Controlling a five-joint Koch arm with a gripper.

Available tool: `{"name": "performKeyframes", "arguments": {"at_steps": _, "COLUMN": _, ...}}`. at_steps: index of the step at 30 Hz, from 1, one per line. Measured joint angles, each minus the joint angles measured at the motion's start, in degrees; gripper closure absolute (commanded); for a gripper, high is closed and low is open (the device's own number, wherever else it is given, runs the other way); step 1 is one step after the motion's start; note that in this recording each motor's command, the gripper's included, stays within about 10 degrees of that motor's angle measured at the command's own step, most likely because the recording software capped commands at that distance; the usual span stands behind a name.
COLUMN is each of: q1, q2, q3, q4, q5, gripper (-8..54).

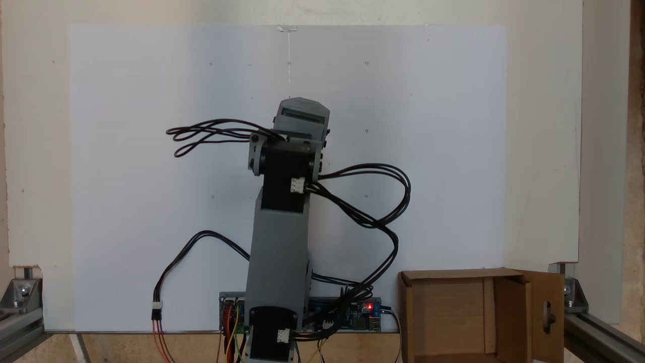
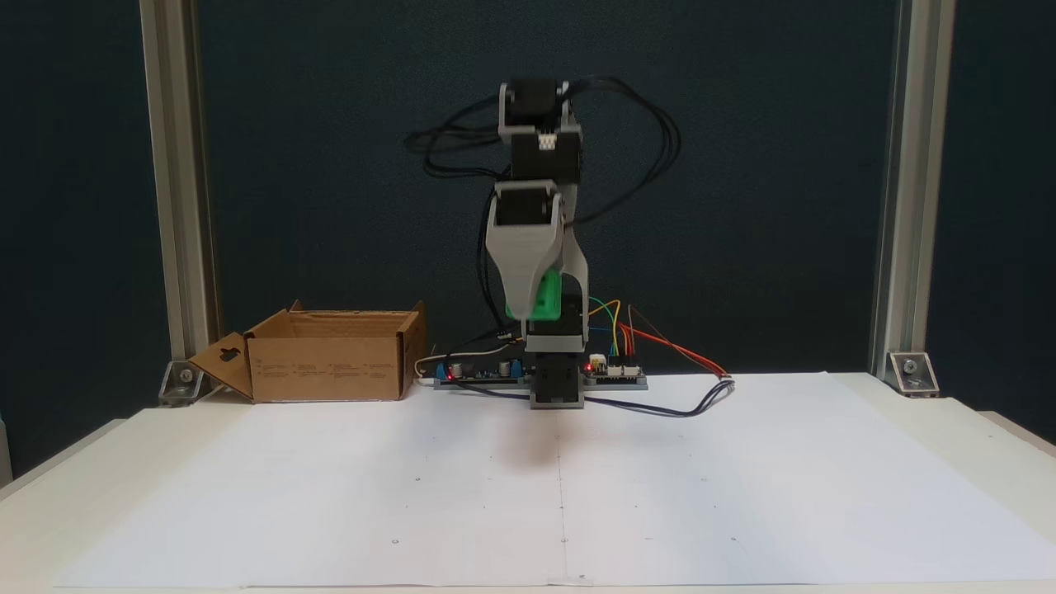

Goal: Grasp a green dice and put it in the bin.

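In a fixed view facing the arm, the gripper (image 2: 538,304) hung above the white paper sheet (image 2: 528,478), pointed downward, with its grey jaws clamped on the green dice (image 2: 544,295). The dice sat behind the broad grey jaw in that view, showing on both sides of it, and was lifted well clear of the sheet. A soft shadow lay on the sheet below it.

The arm (image 2: 540,165) stood nearly upright over its base, folded at the top joint so that the gripper hung in front of the lower link. Black cables (image 2: 652,148) looped out on both sides of the upper joint.

The bin (image 2: 330,355) stood on the table at the left of that view, beside the controller board (image 2: 478,371), well apart from the gripper. Its top was open and one flap carrying a keyhole-shaped cutout folded outward to the left. From this angle its interior could not be seen.

In the fixed view from above, the bin (image 1: 453,312) lay at the lower right, and the visible part of its interior showed bare cardboard. The arm (image 1: 282,242) covered the gripper there, and the dice could not be made out.
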Motion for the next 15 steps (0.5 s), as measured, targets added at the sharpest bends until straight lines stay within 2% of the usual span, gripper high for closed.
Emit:
{"name": "performKeyframes", "arguments": {"at_steps": 10, "q1": 5.71, "q2": 1.76, "q3": -0.53, "q4": 2.72, "q5": -0.09, "gripper": 33.3}}
{"name": "performKeyframes", "arguments": {"at_steps": 15, "q1": 17.05, "q2": 1.76, "q3": -0.53, "q4": 2.72, "q5": -1.93, "gripper": 33.3}}
